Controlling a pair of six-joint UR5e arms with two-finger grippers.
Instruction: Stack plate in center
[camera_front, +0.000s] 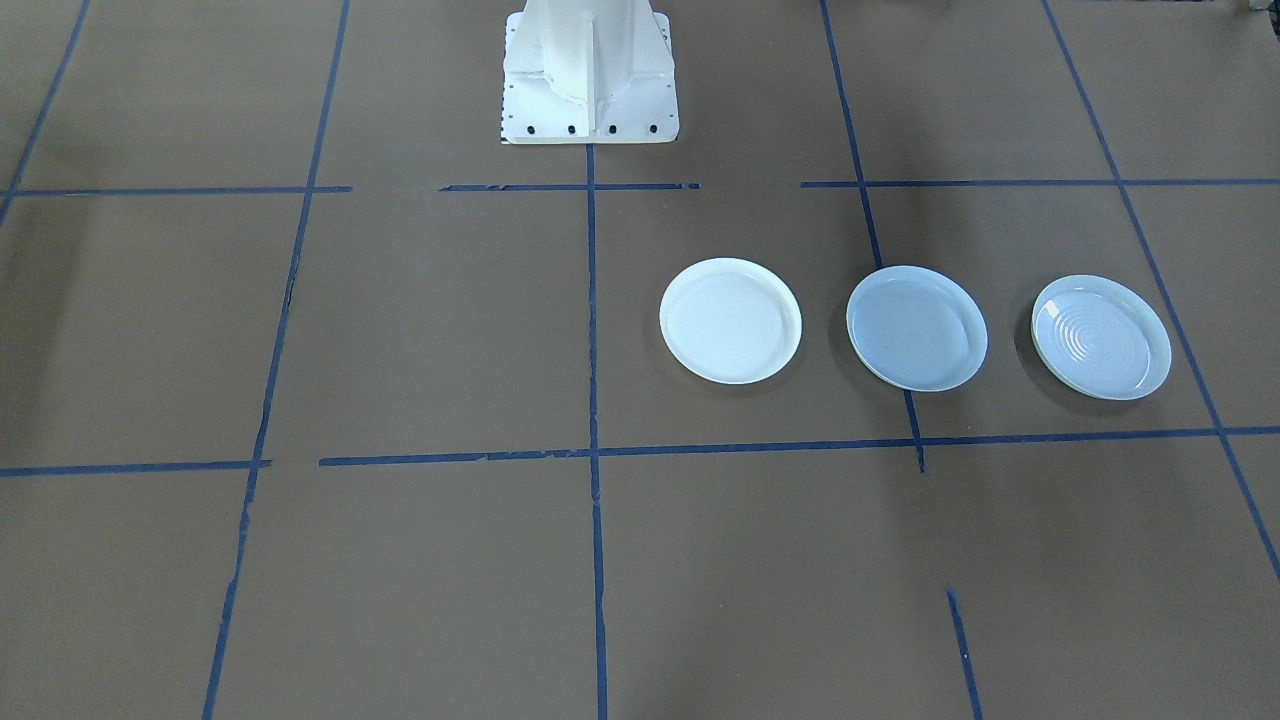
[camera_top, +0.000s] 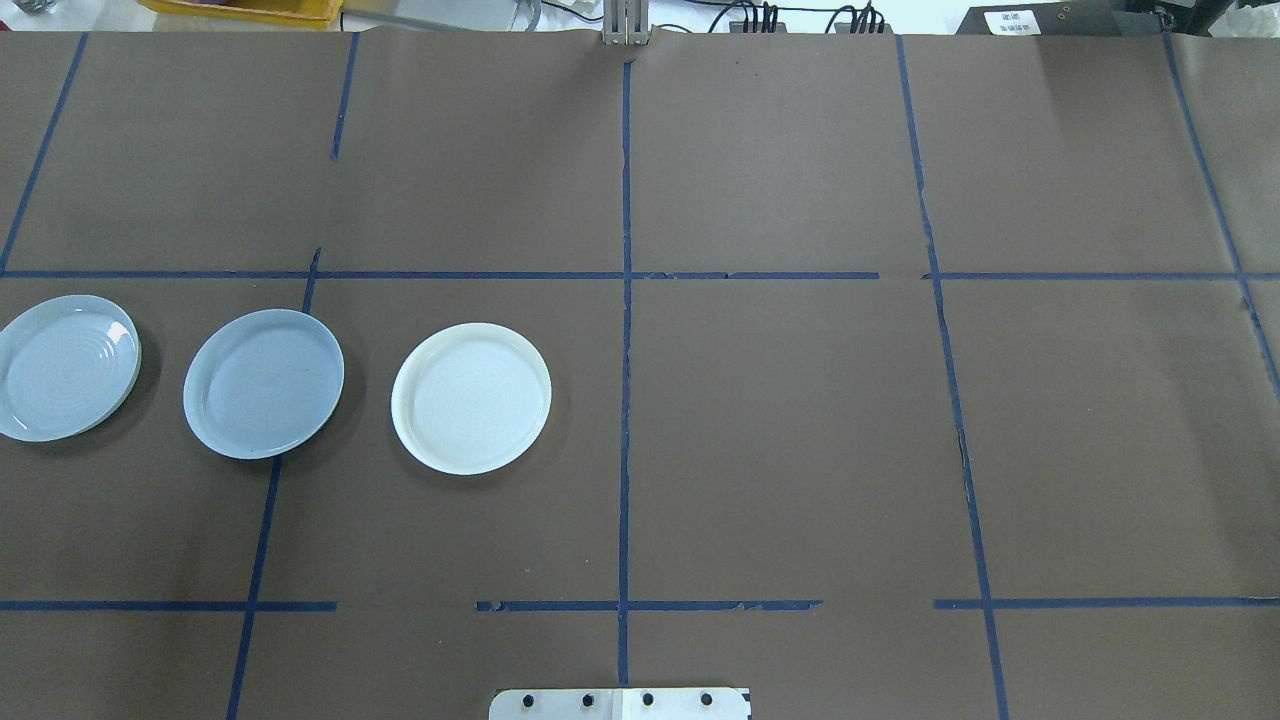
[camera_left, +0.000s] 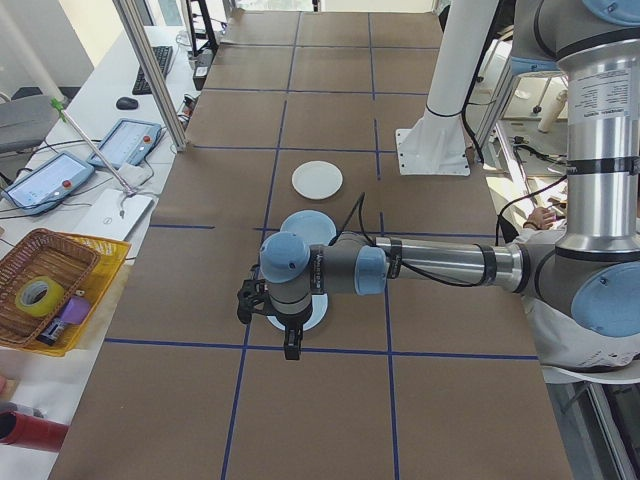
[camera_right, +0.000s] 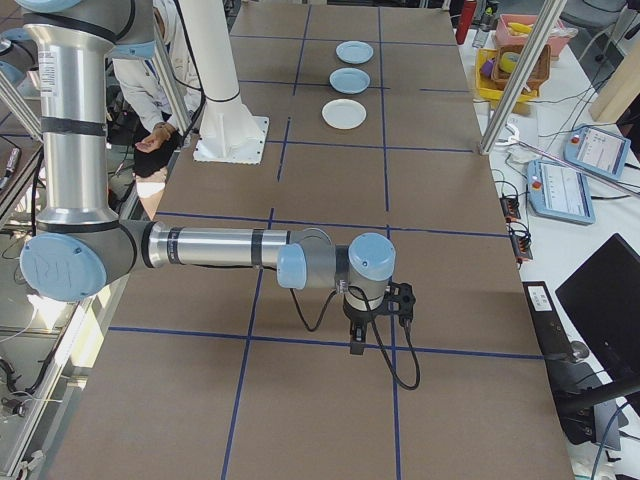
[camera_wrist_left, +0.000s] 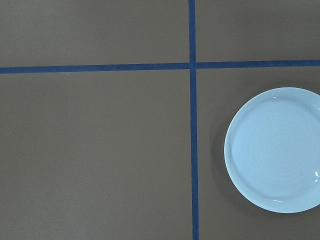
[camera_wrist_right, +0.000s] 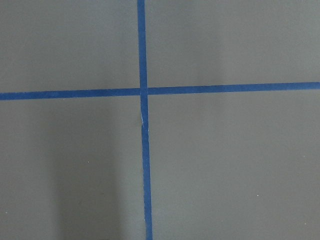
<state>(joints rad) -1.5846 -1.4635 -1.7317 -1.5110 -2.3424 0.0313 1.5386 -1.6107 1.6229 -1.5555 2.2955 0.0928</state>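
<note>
Three plates lie in a row on the robot's left half of the table. The center one is the smooth pale blue plate (camera_front: 916, 327) (camera_top: 263, 383). A plain white plate (camera_front: 730, 320) (camera_top: 471, 397) lies on its inner side. A ringed pale blue plate (camera_front: 1100, 337) (camera_top: 65, 367) (camera_wrist_left: 275, 150) lies on its outer side. My left gripper (camera_left: 270, 325) hangs above the ringed plate's outer side and shows only in the exterior left view, so I cannot tell its state. My right gripper (camera_right: 375, 320) hovers over bare table far from the plates, and I cannot tell its state either.
Blue tape lines (camera_top: 625, 350) divide the brown table into a grid. The white robot pedestal (camera_front: 588, 70) stands at the robot's edge of the table. A yellow tray with a basket (camera_left: 55, 290) and tablets (camera_left: 125, 142) sit beyond the far edge. A person (camera_right: 150, 90) sits behind the robot.
</note>
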